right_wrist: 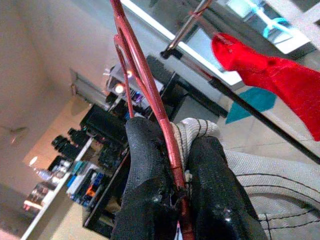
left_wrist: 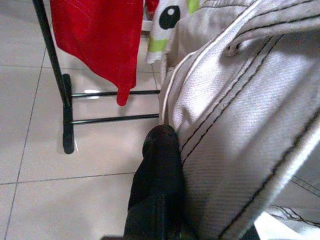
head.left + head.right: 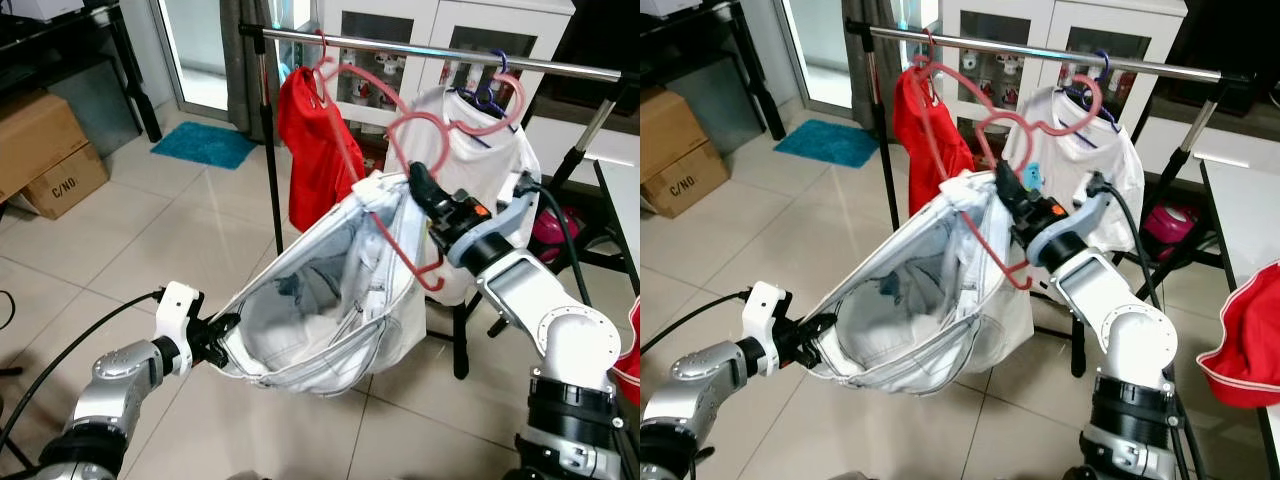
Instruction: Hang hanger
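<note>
A pink wire hanger [image 3: 405, 250] carries a pale grey-white denim garment [image 3: 320, 310]. My right gripper [image 3: 420, 185] is shut on the hanger's wire and the fabric fold beside it, seen close between the black fingers [image 1: 145, 165]. The hanger's hook [image 3: 415, 125] sits below the silver rail [image 3: 400, 48], apart from it. My left gripper [image 3: 222, 335] is low at the left, shut on the garment's lower hem and pulling it taut. One black finger [image 2: 157, 170] lies against the cloth [image 2: 240, 115].
A red shirt [image 3: 315, 150] and a white T-shirt [image 3: 490, 150] hang on the rail, with a gap between them. Cardboard boxes [image 3: 45, 150] and a teal mat [image 3: 205, 143] lie to the left. A white table [image 3: 620, 190] with red cloth [image 3: 1245, 345] stands on the right.
</note>
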Controlling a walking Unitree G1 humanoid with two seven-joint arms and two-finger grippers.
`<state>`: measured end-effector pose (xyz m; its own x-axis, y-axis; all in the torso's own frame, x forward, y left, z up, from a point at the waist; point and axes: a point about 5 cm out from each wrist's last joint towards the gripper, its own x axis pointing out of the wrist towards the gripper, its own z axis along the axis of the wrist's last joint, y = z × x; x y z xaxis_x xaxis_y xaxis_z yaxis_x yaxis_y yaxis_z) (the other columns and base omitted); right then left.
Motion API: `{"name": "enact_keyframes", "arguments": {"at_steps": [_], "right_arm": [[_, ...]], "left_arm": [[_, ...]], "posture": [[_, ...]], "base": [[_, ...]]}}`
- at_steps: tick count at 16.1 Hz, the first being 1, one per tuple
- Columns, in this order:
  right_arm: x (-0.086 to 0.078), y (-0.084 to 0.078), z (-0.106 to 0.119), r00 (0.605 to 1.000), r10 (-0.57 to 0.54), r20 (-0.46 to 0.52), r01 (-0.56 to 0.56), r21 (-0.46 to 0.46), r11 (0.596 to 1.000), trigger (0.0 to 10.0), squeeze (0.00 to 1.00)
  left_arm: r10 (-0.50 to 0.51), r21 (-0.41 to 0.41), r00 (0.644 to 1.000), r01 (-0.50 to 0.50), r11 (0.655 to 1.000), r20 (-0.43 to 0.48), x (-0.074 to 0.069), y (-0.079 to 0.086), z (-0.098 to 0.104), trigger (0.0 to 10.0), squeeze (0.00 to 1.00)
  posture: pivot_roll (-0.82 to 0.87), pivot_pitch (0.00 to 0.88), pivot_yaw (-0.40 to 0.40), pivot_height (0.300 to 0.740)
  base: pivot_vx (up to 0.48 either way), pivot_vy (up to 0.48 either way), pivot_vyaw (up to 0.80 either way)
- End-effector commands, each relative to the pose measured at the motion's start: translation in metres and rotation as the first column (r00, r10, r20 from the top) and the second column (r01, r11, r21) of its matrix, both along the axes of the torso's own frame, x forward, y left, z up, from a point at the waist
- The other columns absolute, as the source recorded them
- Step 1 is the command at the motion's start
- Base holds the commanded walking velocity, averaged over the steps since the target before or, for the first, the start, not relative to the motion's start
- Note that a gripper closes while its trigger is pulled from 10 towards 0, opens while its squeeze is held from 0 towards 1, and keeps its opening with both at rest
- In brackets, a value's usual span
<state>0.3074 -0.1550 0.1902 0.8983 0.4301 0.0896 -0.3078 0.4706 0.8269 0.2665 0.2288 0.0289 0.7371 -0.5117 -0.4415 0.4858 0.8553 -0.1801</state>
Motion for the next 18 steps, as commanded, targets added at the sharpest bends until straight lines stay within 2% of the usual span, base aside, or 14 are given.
{"name": "enact_keyframes", "arguments": {"at_steps": [1, 6, 7, 8, 9, 10, 11, 12, 14, 16, 17, 18], "right_arm": [[-0.001, -0.041, 0.047, 0.957, -0.206, 0.206, 0.186, 0.11, 0.976, 0.0, 0.0], [0.0, -0.046, 0.051, 0.947, -0.236, 0.216, 0.209, 0.142, 0.968, 0.0, 0.0], [0.0, -0.049, 0.057, 0.938, -0.25, 0.242, 0.214, 0.167, 0.962, 0.0, 0.0], [-0.003, -0.043, 0.063, 0.93, -0.207, 0.302, 0.183, 0.108, 0.977, 0.0, 0.0], [-0.009, -0.027, 0.068, 0.919, -0.087, 0.385, 0.121, -0.065, 0.991, 0.0, 0.0], [-0.014, -0.012, 0.069, 0.908, 0.029, 0.418, 0.051, -0.179, 0.983, 0.0, 0.0], [-0.021, 0.003, 0.067, 0.892, 0.144, 0.429, -0.035, -0.252, 0.967, 0.0, 0.0], [-0.026, 0.012, 0.065, 0.879, 0.208, 0.43, -0.095, -0.269, 0.958, 0.0, 0.0], [-0.039, 0.025, 0.058, 0.849, 0.311, 0.426, -0.262, -0.171, 0.95, 0.0, 0.0], [-0.05, 0.031, 0.055, 0.82, 0.344, 0.457, -0.357, -0.061, 0.932, 0.0, 0.0], [-0.06, 0.034, 0.053, 0.797, 0.368, 0.48, -0.418, -0.002, 0.909, 0.0, 0.0], [-0.063, 0.035, 0.052, 0.792, 0.374, 0.482, -0.429, 0.004, 0.903, 0.0, 0.0]], "left_arm": [[0.095, 0.062, 0.987, -0.087, 0.994, -0.13, -0.023, 0.027, -0.019, 0.0, 0.0], [0.13, 0.098, 0.984, -0.118, 0.988, -0.122, -0.023, 0.038, -0.014, 0.0, 0.0], [0.146, 0.145, 0.981, -0.128, 0.981, -0.126, -0.024, 0.045, -0.015, 0.0, 0.0], [0.154, 0.153, 0.982, -0.137, 0.979, -0.108, -0.021, 0.046, -0.013, 0.0, 0.0], [0.153, 0.127, 0.986, -0.144, 0.981, -0.06, -0.012, 0.043, -0.005, 0.0, 0.0], [0.148, 0.094, 0.989, -0.146, 0.985, -0.019, -0.003, 0.039, 0.003, 0.0, 0.0], [0.134, 0.044, 0.991, -0.135, 0.99, 0.028, 0.008, 0.03, 0.014, 0.0, 0.0], [0.12, 0.015, 0.991, -0.121, 0.993, 0.056, 0.015, 0.024, 0.021, 0.0, 0.0], [0.075, -0.035, 0.989, -0.071, 0.997, 0.131, 0.033, 0.003, 0.039, 0.0, 0.0], [0.066, -0.048, 0.986, -0.059, 0.997, 0.155, 0.044, -0.008, 0.046, 0.0, 0.0], [0.07, -0.065, 0.984, -0.06, 0.996, 0.164, 0.053, -0.015, 0.051, 0.0, 0.0], [0.072, -0.071, 0.983, -0.061, 0.996, 0.169, 0.056, -0.017, 0.053, 0.0, 0.0]], "posture": [[-0.15, 0.0, 0.005, 0.74], [-0.15, 0.0, 0.007, 0.74], [-0.15, 0.0, 0.008, 0.74], [-0.15, 0.0, 0.006, 0.74], [-0.15, 0.0, 0.004, 0.74], [-0.16, 0.0, 0.005, 0.74], [-0.16, 0.0, 0.004, 0.74], [-0.16, 0.0, 0.004, 0.74], [-0.15, 0.0, 0.0, 0.74], [-0.15, 0.0, 0.001, 0.74], [-0.16, 0.0, 0.003, 0.74], [-0.16, 0.0, 0.008, 0.74]], "base": [[0.0, 0.0, 0.0], [0.0, 0.0, 0.0], [0.0, 0.0, 0.0], [0.0, 0.0, 0.0], [0.0, 0.0, 0.0], [0.0, 0.0, 0.0], [0.0, 0.0, 0.0], [0.0, 0.0, 0.0], [0.0, 0.0, 0.0], [0.0, 0.0, 0.0], [0.0, 0.0, 0.0], [0.0, 0.0, 0.0]]}}
